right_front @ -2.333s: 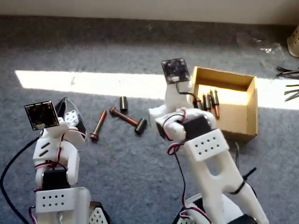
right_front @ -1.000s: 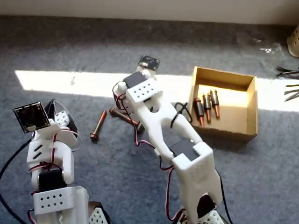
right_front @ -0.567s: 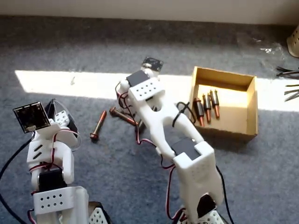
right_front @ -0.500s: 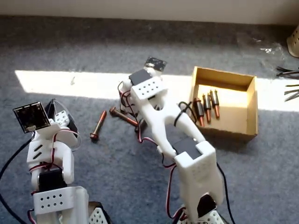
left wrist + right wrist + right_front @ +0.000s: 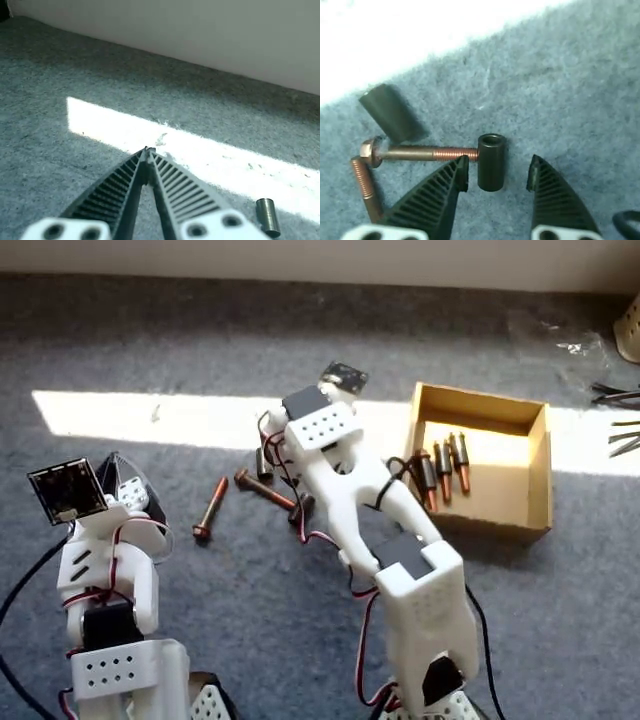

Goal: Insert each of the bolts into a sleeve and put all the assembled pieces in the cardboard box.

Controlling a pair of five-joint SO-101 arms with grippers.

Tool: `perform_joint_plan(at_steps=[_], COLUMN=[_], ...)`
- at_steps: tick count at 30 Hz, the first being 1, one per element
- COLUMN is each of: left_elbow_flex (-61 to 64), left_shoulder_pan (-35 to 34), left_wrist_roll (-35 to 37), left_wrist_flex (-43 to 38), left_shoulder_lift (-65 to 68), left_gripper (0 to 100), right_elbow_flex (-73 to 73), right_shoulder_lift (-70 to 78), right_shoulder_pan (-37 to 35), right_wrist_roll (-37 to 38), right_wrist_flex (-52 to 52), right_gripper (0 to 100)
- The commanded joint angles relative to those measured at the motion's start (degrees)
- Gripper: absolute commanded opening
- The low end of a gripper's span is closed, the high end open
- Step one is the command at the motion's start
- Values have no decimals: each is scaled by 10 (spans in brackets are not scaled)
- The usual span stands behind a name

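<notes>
**Over the carpet: right claw spread around a sleeve, left claw pinched**

Close under my right wrist camera, the right claw (image 5: 497,172) stood half open with nothing gripped, straddling a dark sleeve (image 5: 491,161) on the carpet (image 5: 250,620). A copper bolt (image 5: 420,153) lay with its threaded tip at that sleeve. A second bolt (image 5: 365,187) and a second sleeve (image 5: 391,113) lay by its head. My left claw (image 5: 146,152) was closed tight and empty. Farther off, the cardboard box (image 5: 497,523) held assembled pieces (image 5: 442,462).
</notes>
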Motion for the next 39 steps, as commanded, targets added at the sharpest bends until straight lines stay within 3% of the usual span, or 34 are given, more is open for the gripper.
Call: perform_joint_plan(at_steps=[1, 11, 17, 39], left_elbow_flex=[-2, -2, -2, -2], left_shoulder_pan=[-2, -2, -2, -2], left_wrist_roll=[5, 5, 5, 5], left_wrist_flex=[-8, -8, -8, -7], left_shoulder_lift=[-1, -1, -1, -1], left_gripper=[7, 7, 7, 7], right_elbow_flex=[16, 23, 25, 48], right_shoulder_lift=[5, 12, 11, 68], right_shoulder_pan=[-12, -36, -32, -32], right_wrist_roll=[-30, -27, -25, -25], right_wrist_flex=[-18, -39, -58, -58], right_gripper=[176, 170, 75, 74])
